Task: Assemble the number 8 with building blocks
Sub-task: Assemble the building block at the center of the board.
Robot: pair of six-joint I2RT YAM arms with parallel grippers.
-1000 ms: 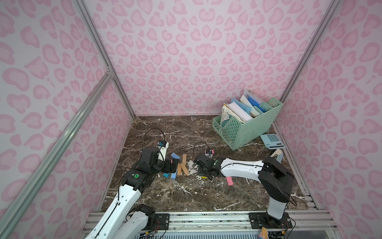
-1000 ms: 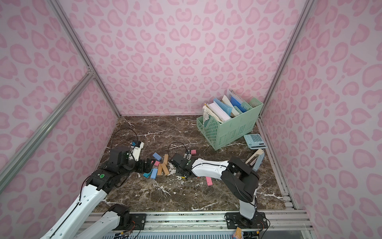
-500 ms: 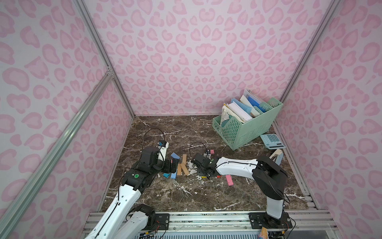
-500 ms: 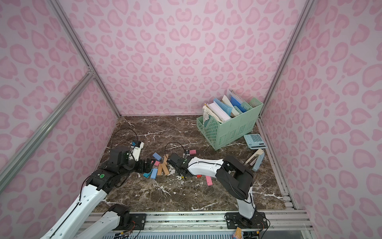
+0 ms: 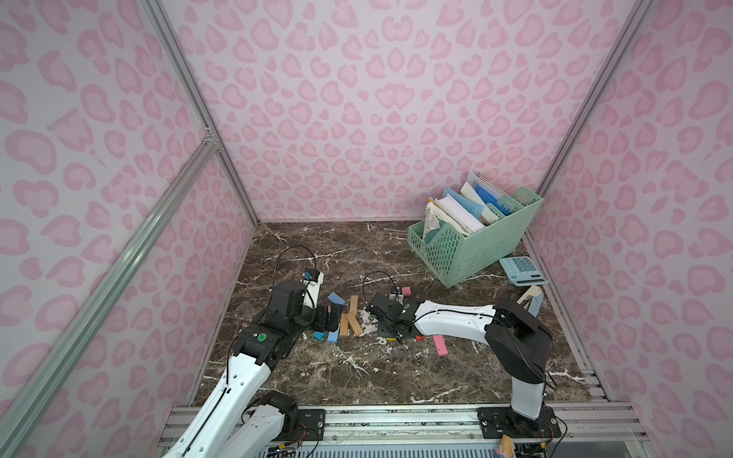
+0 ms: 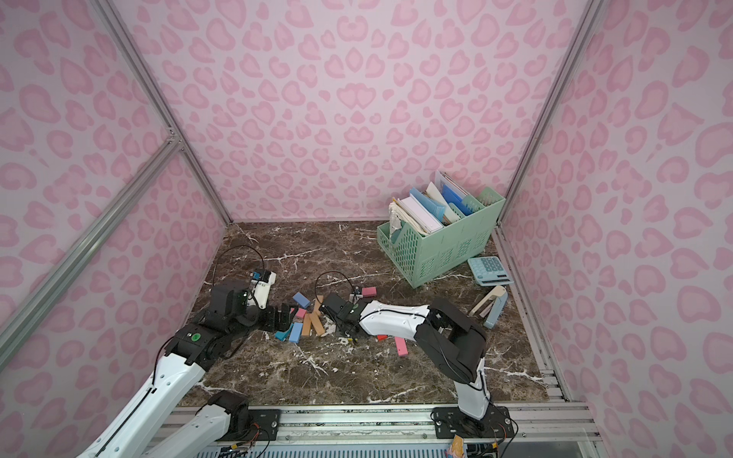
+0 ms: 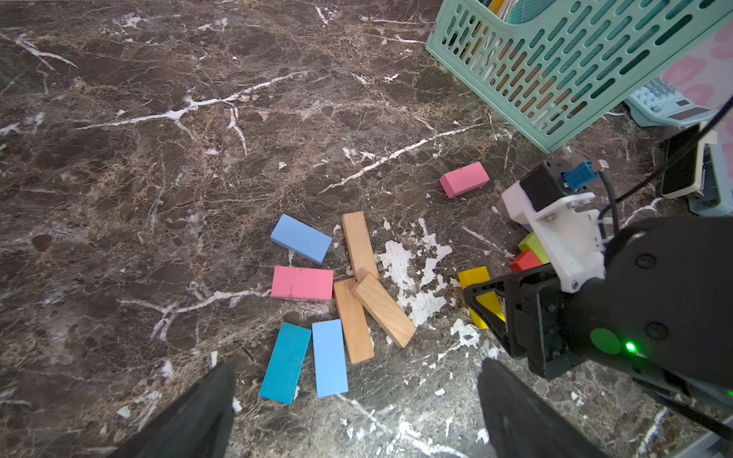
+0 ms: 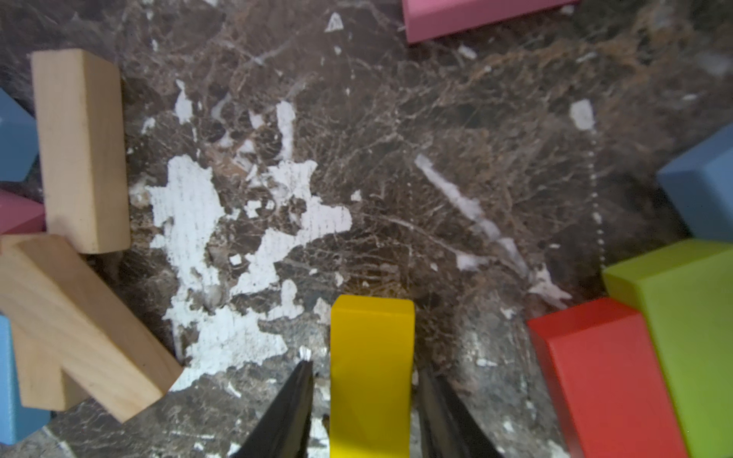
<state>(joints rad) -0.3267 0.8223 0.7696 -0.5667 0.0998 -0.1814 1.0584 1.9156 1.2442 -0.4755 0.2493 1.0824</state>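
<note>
we see the building blocks [image 7: 353, 321] lying loose around the middle of the marble counter [image 5: 396, 376], in no digit's shape. the left gripper [image 7: 355, 366] hangs released, its fingers [image 7: 206, 412] spread wide above the near end of one cluster: a blue brick [image 7: 301, 238], a pink brick [image 7: 302, 283], a teal brick [image 7: 285, 363] just beside a light blue brick [image 7: 329, 359], and three tan wood bricks [image 7: 359, 246], one lying slanted across the ends of the other two.

the right gripper [image 8: 364, 365] sits low on the counter, jaws straddling a yellow brick [image 8: 371, 349]. we see a thin sliver of counter on each side of it (so the claw looks released, not clenched). a red brick [image 8: 595, 376] and a green brick [image 8: 682, 317] touch each other near the yellow one.

a second pink brick [image 7: 464, 179] lies alone toward the far edge, and a third pink brick [image 5: 439, 345] lies apart toward the front edge, beside the right arm. the mint-green file basket [image 5: 476, 253] stands in the far right corner, with the calculator [image 5: 522, 269] beside it along the right edge.
</note>
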